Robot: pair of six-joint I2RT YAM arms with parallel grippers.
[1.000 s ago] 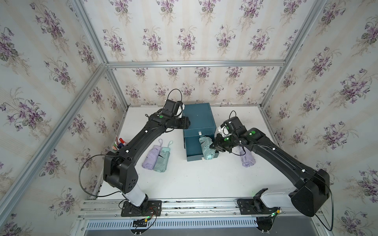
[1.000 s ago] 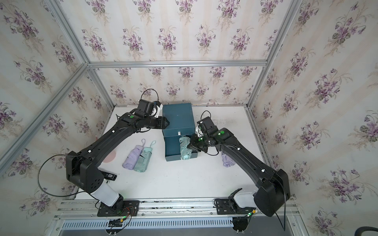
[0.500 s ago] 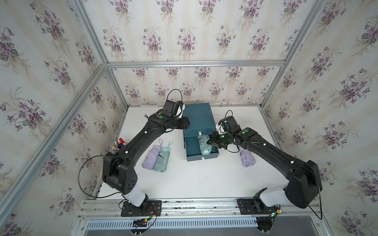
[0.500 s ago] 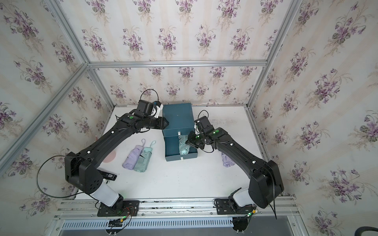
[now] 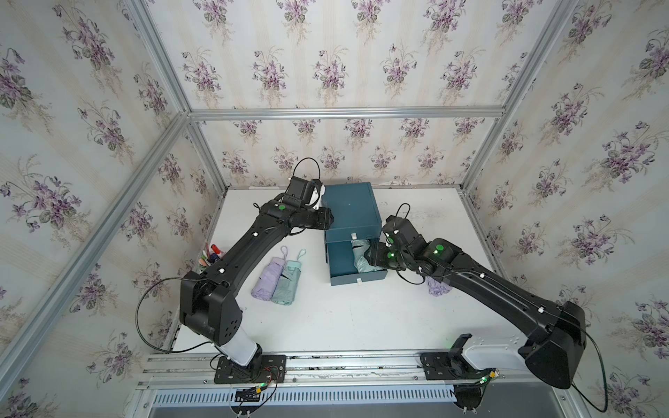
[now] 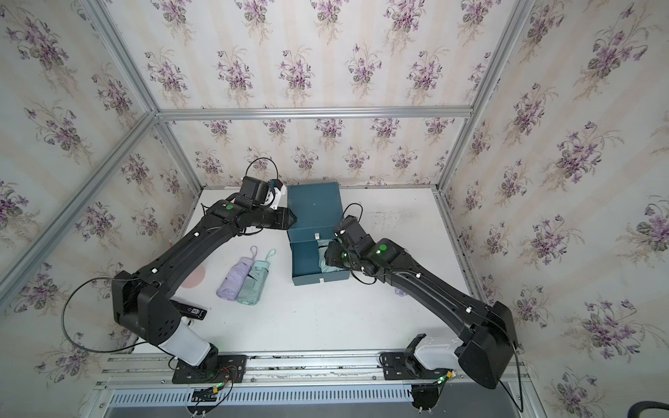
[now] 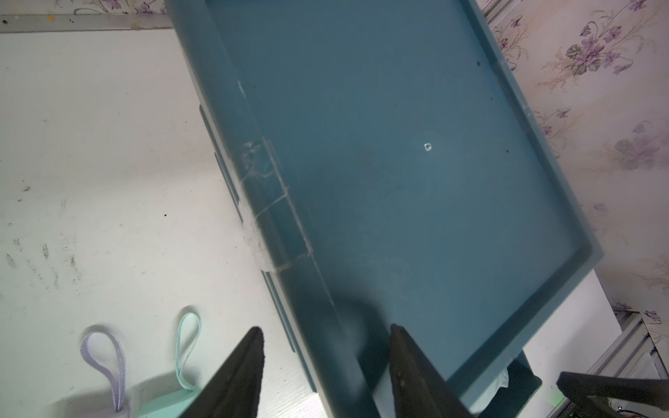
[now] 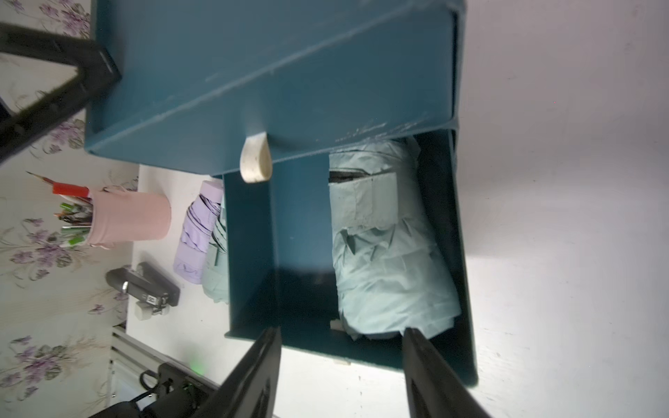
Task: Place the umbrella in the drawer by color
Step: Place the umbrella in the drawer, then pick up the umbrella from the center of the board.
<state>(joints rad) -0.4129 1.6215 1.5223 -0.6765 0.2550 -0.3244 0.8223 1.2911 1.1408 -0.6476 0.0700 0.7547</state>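
Note:
A teal drawer cabinet (image 5: 349, 210) stands at the back of the table, and its lower drawer (image 5: 358, 279) is pulled out. A folded mint umbrella (image 8: 387, 246) lies inside along the drawer's right side. My right gripper (image 8: 341, 330) hangs open just above the drawer's front end, with the umbrella free of both fingers. My left gripper (image 7: 325, 327) is open and straddles the left top edge of the cabinet (image 7: 398, 163). A lilac umbrella (image 5: 267, 277) and a second mint umbrella (image 5: 287, 282) lie side by side on the table left of the drawer.
Another lilac umbrella (image 5: 438, 287) lies under my right forearm. A pink pen cup (image 8: 130, 220) stands by the left wall, with a black device (image 6: 190, 311) on the table near it. Wallpapered walls enclose the white table (image 5: 344, 318).
My right gripper carried the mint umbrella into the open drawer, then opened and let it go. The left arm has stayed at the cabinet.

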